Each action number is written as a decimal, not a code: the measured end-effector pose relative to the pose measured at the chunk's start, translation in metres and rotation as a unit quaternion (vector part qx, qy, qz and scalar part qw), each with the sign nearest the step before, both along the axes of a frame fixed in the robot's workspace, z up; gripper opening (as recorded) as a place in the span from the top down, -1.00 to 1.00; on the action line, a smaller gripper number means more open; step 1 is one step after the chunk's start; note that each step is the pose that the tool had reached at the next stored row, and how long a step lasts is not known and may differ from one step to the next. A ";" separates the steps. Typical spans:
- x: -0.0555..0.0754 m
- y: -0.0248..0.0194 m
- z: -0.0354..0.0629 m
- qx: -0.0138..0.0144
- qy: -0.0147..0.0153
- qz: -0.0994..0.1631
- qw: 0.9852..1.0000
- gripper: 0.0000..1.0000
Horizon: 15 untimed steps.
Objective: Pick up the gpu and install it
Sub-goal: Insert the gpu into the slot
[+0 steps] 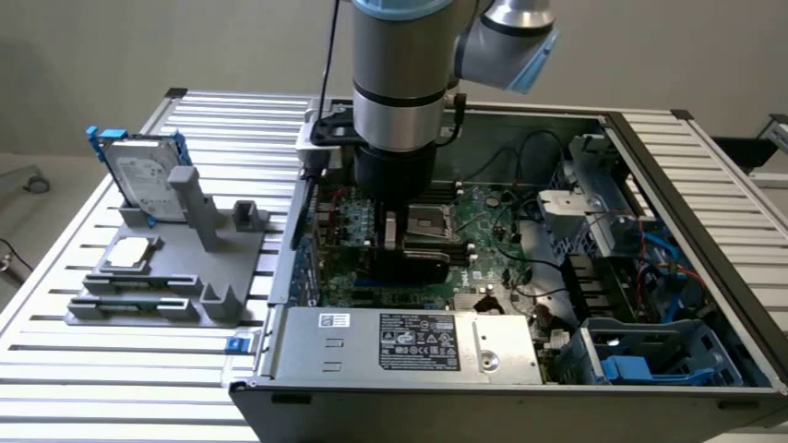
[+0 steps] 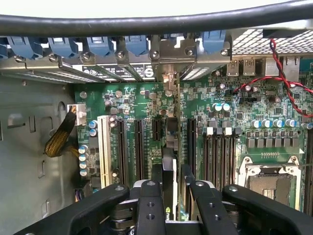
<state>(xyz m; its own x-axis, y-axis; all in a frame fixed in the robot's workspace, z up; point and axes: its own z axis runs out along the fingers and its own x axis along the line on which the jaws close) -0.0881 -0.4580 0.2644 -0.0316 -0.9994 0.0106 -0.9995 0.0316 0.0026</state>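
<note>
Gripper (image 2: 171, 176), down inside the open case (image 1: 689, 231), is clamped on the gpu (image 2: 169, 200). The gpu stands edge-on between the fingers (image 2: 149, 205), just above the motherboard (image 2: 205, 98) and in line with its black slots (image 2: 139, 147). Beyond it, blue clips (image 2: 100, 45) line the case's rear edge. On the tabletop (image 1: 50, 305), toward its edge at the exterior view's left, a hard drive (image 1: 142, 180) stands upright on a grey fixture (image 1: 173, 277).

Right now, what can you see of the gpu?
The gpu shows edge-on in the wrist view: a thin card, black and pale along its edge, with a small green logo. It stands on edge over the green motherboard, in line with its dark slots, clamped by the gripper. Whether it is seated cannot be told.
</note>
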 end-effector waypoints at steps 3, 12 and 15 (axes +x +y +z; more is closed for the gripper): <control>0.000 -0.0001 -0.0006 0.001 0.000 0.001 1.000 0.47; 0.000 -0.0001 -0.0043 0.002 0.000 0.003 1.000 0.47; 0.000 0.0000 -0.0048 0.004 0.000 0.003 1.000 0.47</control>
<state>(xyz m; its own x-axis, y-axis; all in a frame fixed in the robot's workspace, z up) -0.0884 -0.4580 0.2596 -0.0260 -0.9997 0.0020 -0.9997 0.0260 0.0033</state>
